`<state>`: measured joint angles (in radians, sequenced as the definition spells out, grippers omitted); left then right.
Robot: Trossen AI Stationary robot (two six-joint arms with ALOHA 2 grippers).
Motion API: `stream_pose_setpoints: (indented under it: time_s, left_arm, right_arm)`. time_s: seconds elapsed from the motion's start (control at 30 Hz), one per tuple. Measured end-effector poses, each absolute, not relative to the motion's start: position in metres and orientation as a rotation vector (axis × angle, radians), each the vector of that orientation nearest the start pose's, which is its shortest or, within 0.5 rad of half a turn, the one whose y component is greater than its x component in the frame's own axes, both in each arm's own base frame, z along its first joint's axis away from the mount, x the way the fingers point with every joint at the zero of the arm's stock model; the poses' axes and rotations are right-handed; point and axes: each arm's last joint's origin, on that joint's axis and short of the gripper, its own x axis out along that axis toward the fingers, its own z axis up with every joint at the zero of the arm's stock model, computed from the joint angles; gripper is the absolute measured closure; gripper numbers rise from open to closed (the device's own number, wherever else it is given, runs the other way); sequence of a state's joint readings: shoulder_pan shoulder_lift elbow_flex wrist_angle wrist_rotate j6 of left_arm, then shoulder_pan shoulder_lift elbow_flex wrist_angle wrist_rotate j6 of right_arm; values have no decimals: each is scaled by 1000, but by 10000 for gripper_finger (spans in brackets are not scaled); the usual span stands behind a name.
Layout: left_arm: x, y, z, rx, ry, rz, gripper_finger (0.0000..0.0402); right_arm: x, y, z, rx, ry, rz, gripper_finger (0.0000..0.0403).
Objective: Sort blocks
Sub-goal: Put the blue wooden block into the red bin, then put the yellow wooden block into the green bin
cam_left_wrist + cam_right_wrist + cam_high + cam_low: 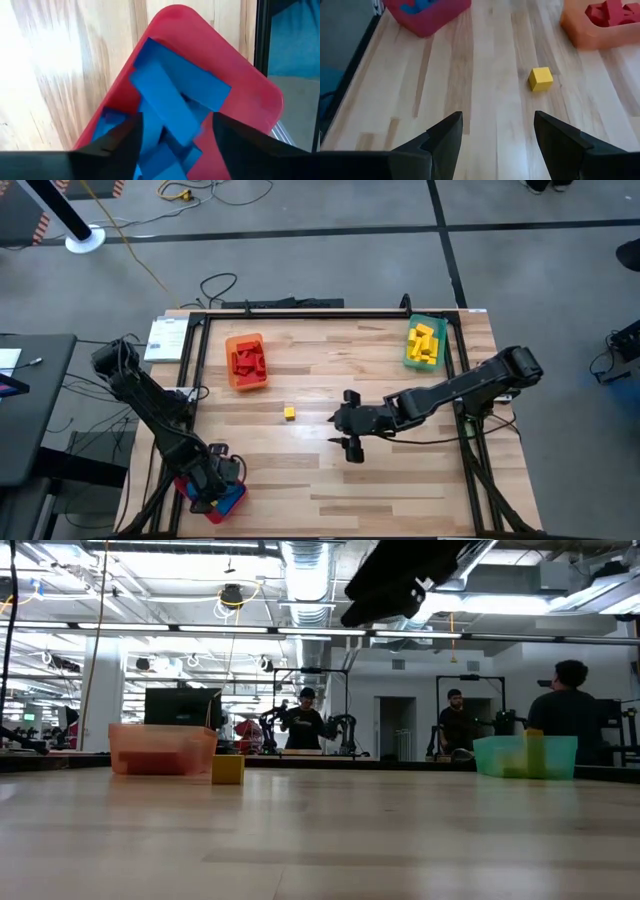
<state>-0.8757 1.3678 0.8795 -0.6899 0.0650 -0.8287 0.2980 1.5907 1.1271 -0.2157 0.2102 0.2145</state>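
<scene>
Bright ceiling strip lights [300, 570] flood the room evenly. Strong glare washes out the wooden table [45, 60] in the left wrist view. Shadows under the arms stay soft. The low view's near tabletop looks blurred.

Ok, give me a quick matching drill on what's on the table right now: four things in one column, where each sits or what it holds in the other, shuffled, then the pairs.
Things:
1. orange tray
2. green tray
3. red tray
4. loose yellow block

Places or contents:
A. under the left gripper, holds blue blocks
B. alone on bare wood, ahead of the right gripper
C. holds red blocks
D. holds yellow blocks

Pairs: 1-C, 2-D, 3-A, 4-B
</scene>
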Motion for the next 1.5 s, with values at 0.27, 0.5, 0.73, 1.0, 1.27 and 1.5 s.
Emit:
stream_pose_setpoints:
  time_s: [0.27, 0.5, 0.73, 1.0, 1.27, 1.5]
  left_arm:
    - [154, -191, 219, -235, 1346, -331, 119]
    - [146, -183, 252, -213, 1196, -306, 118]
    - [138, -173, 273, -30, 866, -157, 118]
    - [134, -175, 271, 140, 682, -55, 118]
    - [137, -162, 237, 160, 688, 51, 118]
    - [146, -156, 222, 133, 662, 82, 118]
  right_arm:
    - [352, 89, 229, 7, 666, -8, 143]
    - [373, 83, 199, -31, 653, -17, 143]
    - [383, 76, 186, -37, 639, -34, 143]
    - [397, 72, 166, -26, 622, -35, 143]
    - [409, 56, 155, -15, 606, -67, 143]
    - [415, 32, 159, 29, 555, -71, 143]
